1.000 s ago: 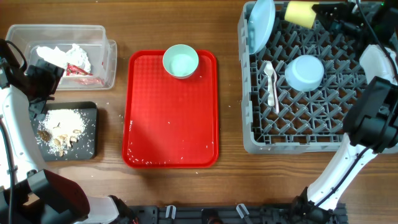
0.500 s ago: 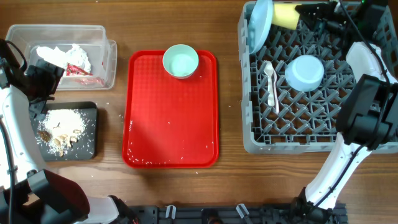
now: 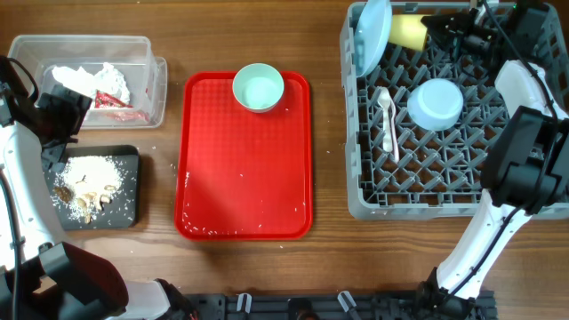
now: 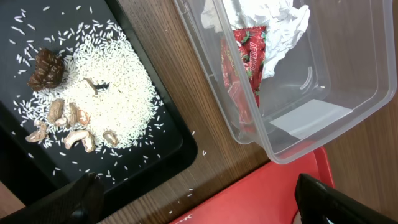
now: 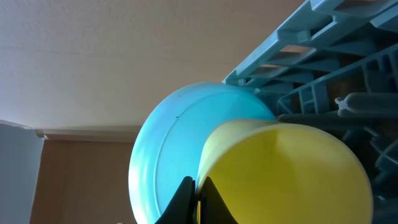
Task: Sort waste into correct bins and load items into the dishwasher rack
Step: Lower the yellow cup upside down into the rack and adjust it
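Observation:
My right gripper [image 3: 434,25] [image 5: 198,188] is shut on the rim of the yellow cup [image 3: 409,31] [image 5: 292,168], holding it on its side over the back of the dishwasher rack [image 3: 427,197], right beside the upright light blue plate [image 3: 373,36] [image 5: 165,149]. An upturned blue bowl [image 3: 435,103] and a white spoon [image 3: 388,120] sit in the rack. My left gripper [image 3: 64,124] [image 4: 205,202] hangs open between the clear tub [image 3: 147,53] [image 4: 348,74] and the black tray [image 3: 126,191] [image 4: 165,140]. Napkins [image 4: 273,18] and a red wrapper [image 4: 245,56] lie in the tub. Rice and scraps [image 4: 99,99] cover the tray.
A pale green small bowl [image 3: 259,87] stands at the back of the red tray [image 3: 244,178], which has a few rice grains at its left edge. Loose rice grains lie on the wood between the black tray and the red tray.
My right gripper has carried the yellow cup leftward and lower, up against the plate at the rack's back. The left arm has not moved.

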